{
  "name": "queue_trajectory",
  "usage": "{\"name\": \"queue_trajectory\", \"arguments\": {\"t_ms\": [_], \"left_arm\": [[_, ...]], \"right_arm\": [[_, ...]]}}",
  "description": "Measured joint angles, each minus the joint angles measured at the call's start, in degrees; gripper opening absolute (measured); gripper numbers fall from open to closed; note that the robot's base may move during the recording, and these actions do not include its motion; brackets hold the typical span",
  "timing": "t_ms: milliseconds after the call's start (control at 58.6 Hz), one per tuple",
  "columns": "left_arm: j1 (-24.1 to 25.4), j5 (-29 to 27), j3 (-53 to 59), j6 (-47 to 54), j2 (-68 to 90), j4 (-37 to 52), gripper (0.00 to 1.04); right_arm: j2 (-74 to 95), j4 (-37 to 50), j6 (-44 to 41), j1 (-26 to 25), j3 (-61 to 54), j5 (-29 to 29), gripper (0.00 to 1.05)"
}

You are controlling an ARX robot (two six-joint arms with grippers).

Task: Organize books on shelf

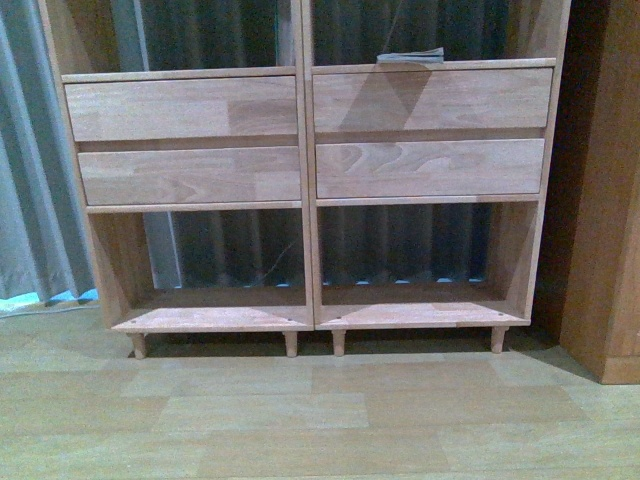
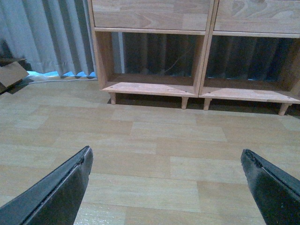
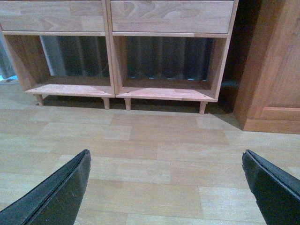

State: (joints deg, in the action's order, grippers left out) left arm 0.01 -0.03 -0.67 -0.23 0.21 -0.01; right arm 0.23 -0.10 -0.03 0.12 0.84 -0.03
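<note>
The light wood shelf (image 1: 305,190) stands ahead with four plain drawer fronts and open backless compartments on short peg legs. It also shows in the left wrist view (image 2: 197,51) and the right wrist view (image 3: 110,47). A thin pale book (image 1: 411,56) lies flat in the upper right compartment, just above the drawers. My left gripper (image 2: 166,157) is open and empty above the floor. My right gripper (image 3: 166,157) is open and empty above the floor. Neither arm shows in the front view.
A darker wood cabinet (image 1: 605,200) stands right of the shelf, also in the right wrist view (image 3: 272,70). Grey curtains (image 1: 30,180) hang behind and to the left. A cardboard piece (image 2: 10,75) lies on the floor at far left. Wood-plank floor (image 1: 320,410) lies in front.
</note>
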Motion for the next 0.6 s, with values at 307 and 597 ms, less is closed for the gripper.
{"name": "queue_trajectory", "arguments": {"t_ms": [307,597], "left_arm": [[0.0,0.0,0.0,0.0,0.0,0.0,0.97],[0.0,0.0,0.0,0.0,0.0,0.0,0.97]], "right_arm": [[0.0,0.0,0.0,0.0,0.0,0.0,0.98],[0.0,0.0,0.0,0.0,0.0,0.0,0.98]]}}
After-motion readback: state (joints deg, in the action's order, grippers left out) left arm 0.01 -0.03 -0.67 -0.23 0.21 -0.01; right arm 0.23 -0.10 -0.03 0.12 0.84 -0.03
